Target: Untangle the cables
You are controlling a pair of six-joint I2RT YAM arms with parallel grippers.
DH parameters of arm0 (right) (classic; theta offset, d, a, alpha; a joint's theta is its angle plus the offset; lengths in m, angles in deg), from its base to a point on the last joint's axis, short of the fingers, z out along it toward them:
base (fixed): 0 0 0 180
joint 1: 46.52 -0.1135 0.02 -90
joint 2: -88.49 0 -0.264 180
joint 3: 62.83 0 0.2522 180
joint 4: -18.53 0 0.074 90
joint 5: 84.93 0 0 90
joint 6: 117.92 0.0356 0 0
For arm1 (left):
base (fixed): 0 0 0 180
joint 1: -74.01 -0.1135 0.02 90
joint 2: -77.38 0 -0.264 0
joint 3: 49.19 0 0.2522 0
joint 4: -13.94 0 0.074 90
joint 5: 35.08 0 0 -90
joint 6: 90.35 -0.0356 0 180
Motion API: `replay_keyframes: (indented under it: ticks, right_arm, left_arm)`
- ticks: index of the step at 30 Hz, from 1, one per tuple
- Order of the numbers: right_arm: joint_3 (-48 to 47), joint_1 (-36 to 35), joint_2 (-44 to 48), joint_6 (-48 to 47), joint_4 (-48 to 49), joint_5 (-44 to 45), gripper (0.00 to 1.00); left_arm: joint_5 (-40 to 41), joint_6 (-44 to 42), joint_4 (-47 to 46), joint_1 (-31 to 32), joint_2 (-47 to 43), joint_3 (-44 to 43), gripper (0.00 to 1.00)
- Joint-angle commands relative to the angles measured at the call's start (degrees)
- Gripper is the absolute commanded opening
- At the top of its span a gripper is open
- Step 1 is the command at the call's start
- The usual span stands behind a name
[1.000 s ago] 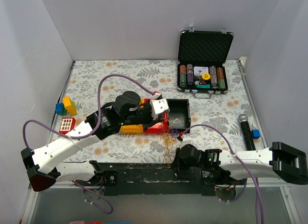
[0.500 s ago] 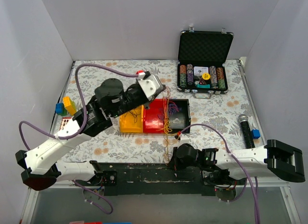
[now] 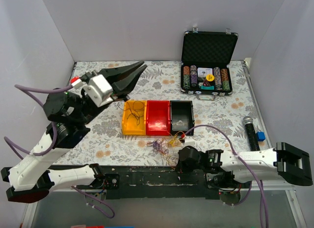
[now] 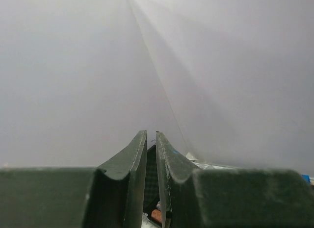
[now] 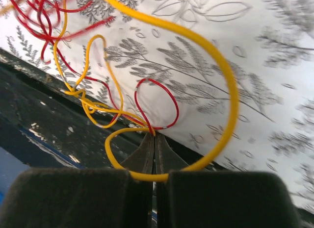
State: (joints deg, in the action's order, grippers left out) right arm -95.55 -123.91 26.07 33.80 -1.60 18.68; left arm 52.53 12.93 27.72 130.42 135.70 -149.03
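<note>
The cables (image 3: 164,142) lie as a small tangle of thin yellow, red and dark wires on the table, in front of the bins. One thin dark strand (image 3: 137,110) loops inside the yellow bin. My right gripper (image 3: 179,161) is low at the table's near edge, and in the right wrist view it (image 5: 152,135) is shut on red and yellow strands (image 5: 162,90). A big yellow loop (image 5: 223,71) curls over its fingers. My left gripper (image 3: 143,66) is raised high at the back left, clear of the cables. Its jaws (image 4: 151,133) stand a narrow crack apart with nothing between them.
A row of yellow (image 3: 126,126), red (image 3: 158,124) and black (image 3: 190,115) bins sits mid-table. An open case of poker chips (image 3: 208,46) stands at the back right. A microphone (image 3: 251,132) and a blue block (image 3: 261,136) lie at the right edge.
My left arm has swung up and to the left, away from the bins, and its jaws have parted a crack. The strands it stretched upward have dropped in front of the bins. The right gripper kept its grip.
</note>
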Motion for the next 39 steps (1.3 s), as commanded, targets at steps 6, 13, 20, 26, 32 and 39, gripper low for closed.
replay_keyframes:
  ticks: [6,13,20,26,32,39]
  right_arm:
    - [-13.6,1.1,5.8,-7.0,-23.1,13.1,0.01]
    - [-14.5,1.1,8.4,-8.2,-22.9,12.1,0.01]
    - [-12.5,1.0,10.6,-10.8,-19.6,9.4,0.01]
    - [-11.0,1.1,9.5,-11.6,-15.1,7.5,0.01]
    - [-11.7,1.1,6.3,-12.6,-12.4,5.6,0.01]
    - [-12.5,1.1,4.2,-13.3,-10.8,4.5,0.01]
  left_arm:
    - [-8.2,-1.5,21.2,-0.2,-4.4,14.0,0.13]
    - [-12.5,-3.3,24.2,-0.2,-6.6,29.2,0.36]
    - [-21.4,1.0,22.8,-0.2,-2.7,32.3,0.65]
    - [-30.7,3.8,19.8,0.0,-1.8,36.5,0.81]
    - [-29.7,7.5,14.8,0.8,1.3,38.5,0.90]
    - [-27.5,16.2,8.7,0.8,5.7,36.5,0.90]
